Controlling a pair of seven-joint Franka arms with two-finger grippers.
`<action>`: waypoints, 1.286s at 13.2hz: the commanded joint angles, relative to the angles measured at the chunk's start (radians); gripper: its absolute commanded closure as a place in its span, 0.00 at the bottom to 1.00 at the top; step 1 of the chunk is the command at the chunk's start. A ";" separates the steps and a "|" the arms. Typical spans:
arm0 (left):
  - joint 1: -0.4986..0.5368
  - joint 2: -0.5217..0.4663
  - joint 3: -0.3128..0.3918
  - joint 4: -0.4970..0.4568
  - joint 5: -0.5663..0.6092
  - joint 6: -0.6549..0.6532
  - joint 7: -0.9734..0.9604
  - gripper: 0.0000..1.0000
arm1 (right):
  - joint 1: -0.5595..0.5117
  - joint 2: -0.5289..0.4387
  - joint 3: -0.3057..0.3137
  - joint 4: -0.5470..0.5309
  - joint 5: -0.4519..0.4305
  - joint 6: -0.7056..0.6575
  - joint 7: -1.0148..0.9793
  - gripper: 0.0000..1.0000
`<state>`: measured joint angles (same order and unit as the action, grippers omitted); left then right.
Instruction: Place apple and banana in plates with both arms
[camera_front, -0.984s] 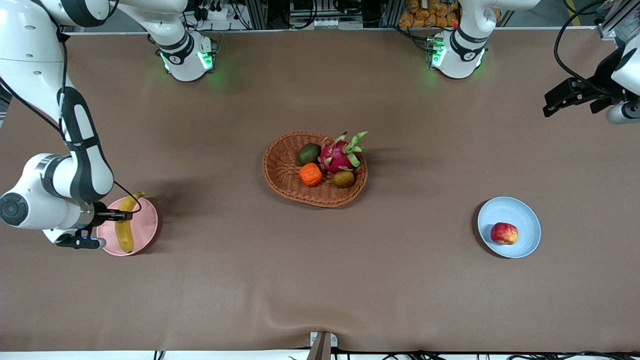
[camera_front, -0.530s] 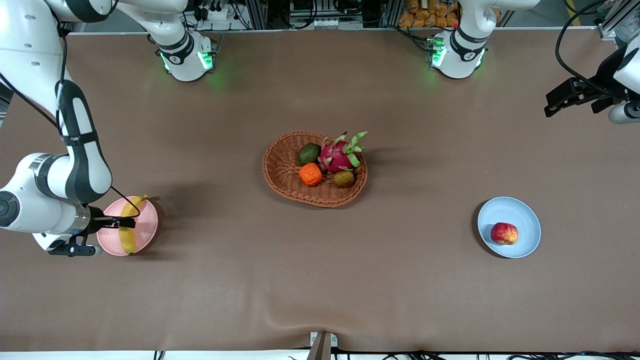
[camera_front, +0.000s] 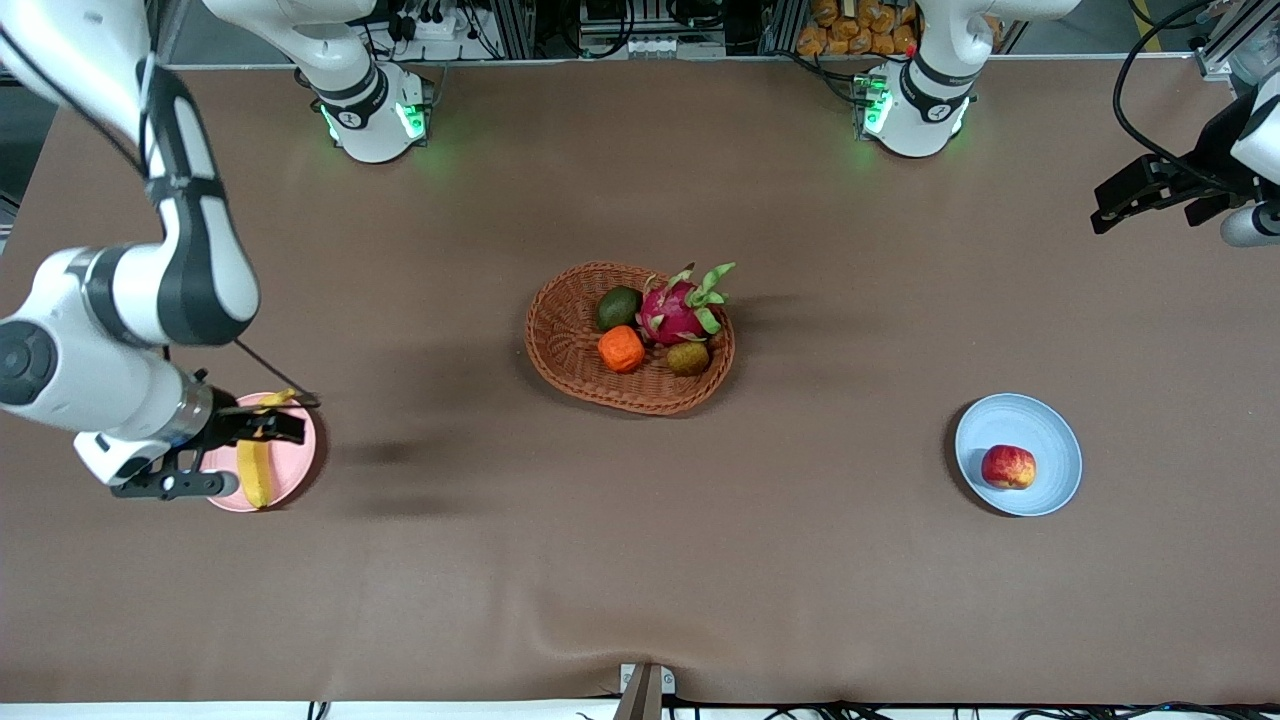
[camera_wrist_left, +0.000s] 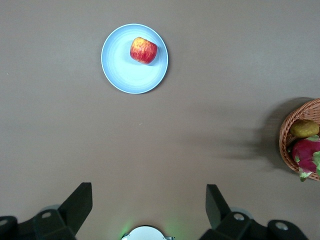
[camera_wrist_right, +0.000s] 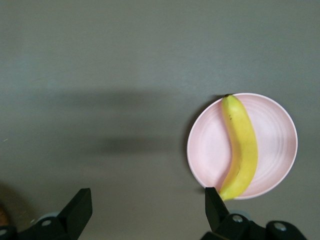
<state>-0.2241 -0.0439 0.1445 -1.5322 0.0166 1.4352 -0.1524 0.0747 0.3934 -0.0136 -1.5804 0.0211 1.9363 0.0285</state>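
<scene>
The yellow banana (camera_front: 254, 472) lies in the pale pink plate (camera_front: 297, 462) at the right arm's end of the table, also seen in the right wrist view as banana (camera_wrist_right: 243, 150) on plate (camera_wrist_right: 275, 135). My right gripper (camera_front: 272, 424) hangs open above that plate, with nothing between its fingers (camera_wrist_right: 79, 207). The red apple (camera_front: 1008, 467) rests in the light blue plate (camera_front: 1050, 430) toward the left arm's end; the left wrist view shows apple (camera_wrist_left: 143, 50) and plate (camera_wrist_left: 125, 72). My left gripper (camera_front: 1108, 205) waits raised and open over the table's edge at the left arm's end.
A brown wicker basket (camera_front: 560, 345) in the middle of the table holds a pink dragon fruit (camera_front: 675, 310), an orange fruit (camera_front: 621, 349) and two greenish fruits. Both arm bases (camera_front: 372, 120) stand with green lights along the table edge farthest from the front camera.
My right gripper has opened, let go of the banana and lifted off the pink plate. The banana stays lying in the plate. The left arm has barely moved.
</scene>
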 joint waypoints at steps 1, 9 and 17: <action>-0.007 -0.010 -0.003 -0.016 -0.006 0.013 -0.013 0.00 | -0.004 -0.134 -0.003 -0.038 0.000 -0.103 0.005 0.00; -0.001 -0.014 -0.003 -0.016 -0.004 0.011 -0.013 0.00 | -0.116 -0.359 -0.009 -0.017 -0.001 -0.336 -0.150 0.00; 0.002 -0.008 0.000 0.013 0.006 0.001 0.002 0.00 | -0.174 -0.467 -0.008 0.033 -0.003 -0.524 -0.116 0.00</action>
<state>-0.2238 -0.0456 0.1463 -1.5352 0.0167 1.4377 -0.1524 -0.0800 -0.0567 -0.0337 -1.5457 0.0197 1.4229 -0.1092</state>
